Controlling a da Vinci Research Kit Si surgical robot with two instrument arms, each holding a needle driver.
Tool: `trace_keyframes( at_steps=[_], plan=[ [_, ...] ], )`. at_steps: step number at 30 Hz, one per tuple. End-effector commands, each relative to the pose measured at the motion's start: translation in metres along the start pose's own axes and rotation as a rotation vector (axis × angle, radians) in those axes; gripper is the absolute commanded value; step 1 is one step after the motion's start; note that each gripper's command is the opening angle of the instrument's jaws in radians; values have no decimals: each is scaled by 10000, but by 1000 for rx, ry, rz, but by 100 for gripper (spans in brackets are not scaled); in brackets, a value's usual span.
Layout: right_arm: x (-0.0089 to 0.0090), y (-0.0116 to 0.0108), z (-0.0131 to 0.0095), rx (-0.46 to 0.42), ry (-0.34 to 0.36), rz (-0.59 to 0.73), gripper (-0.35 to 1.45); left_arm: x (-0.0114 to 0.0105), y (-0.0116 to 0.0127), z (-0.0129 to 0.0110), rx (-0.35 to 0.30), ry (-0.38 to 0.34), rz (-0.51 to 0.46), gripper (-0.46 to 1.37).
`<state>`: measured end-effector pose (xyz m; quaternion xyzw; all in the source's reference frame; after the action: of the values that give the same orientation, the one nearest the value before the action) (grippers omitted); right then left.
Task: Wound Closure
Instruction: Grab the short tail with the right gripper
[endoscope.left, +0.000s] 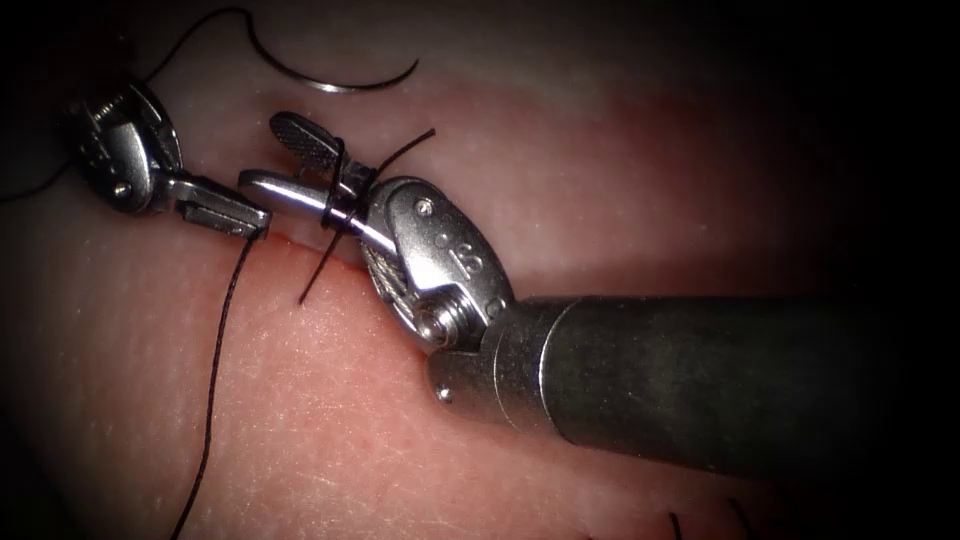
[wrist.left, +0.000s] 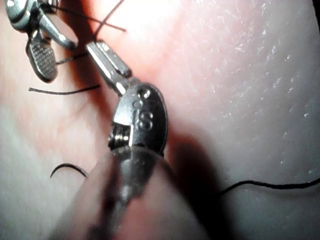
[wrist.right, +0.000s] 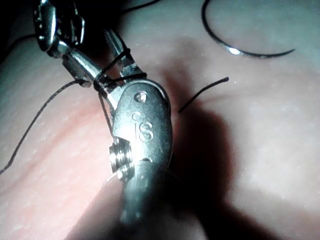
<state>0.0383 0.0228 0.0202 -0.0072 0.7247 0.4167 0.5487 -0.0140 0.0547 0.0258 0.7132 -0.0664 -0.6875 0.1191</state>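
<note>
Lying free on the pale pink tissue (endoscope.left: 620, 170) at upper centre, the curved steel needle (endoscope.left: 335, 82) is unheld. The right tool (endoscope.left: 290, 165), jaws apart, wears black thread (endoscope.left: 335, 205) loops; the left tool (endoscope.left: 225, 212) clamps the thread. Knot-tying seems underway; catching the short tail (endoscope.left: 410, 148) looks needed.

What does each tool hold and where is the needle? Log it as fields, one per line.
left tool: jaws shut on the thread, at the cut
right tool: jaws open, holding nothing; thread looped around the jaws
needle: lying free on the tissue beyond the cut, held by neither tool, not in the tissue
cut: thin red line just under both tool tips
thread tail: short end sticking out beside the right tool
</note>
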Motion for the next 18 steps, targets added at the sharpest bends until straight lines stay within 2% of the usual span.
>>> trace_keyframes(
  at_steps=[1,4,14,16,18],
  plan=[
    [0,2,-2,3,-1,-1,30,0,1,1,-2,-2,1,-35],
    [1,3,-4,5,-1,0,22,-2,4,3,0,-5,4,-35],
    [-4,2,-10,-14,-9,-10,17,-10,14,12,7,-13,23,-35],
    [-7,4,-12,-29,-15,-20,23,-10,14,13,6,-12,17,-35],
    [-9,6,-16,-64,-22,-37,41,-9,14,15,7,-13,17,-35]
  ],
)
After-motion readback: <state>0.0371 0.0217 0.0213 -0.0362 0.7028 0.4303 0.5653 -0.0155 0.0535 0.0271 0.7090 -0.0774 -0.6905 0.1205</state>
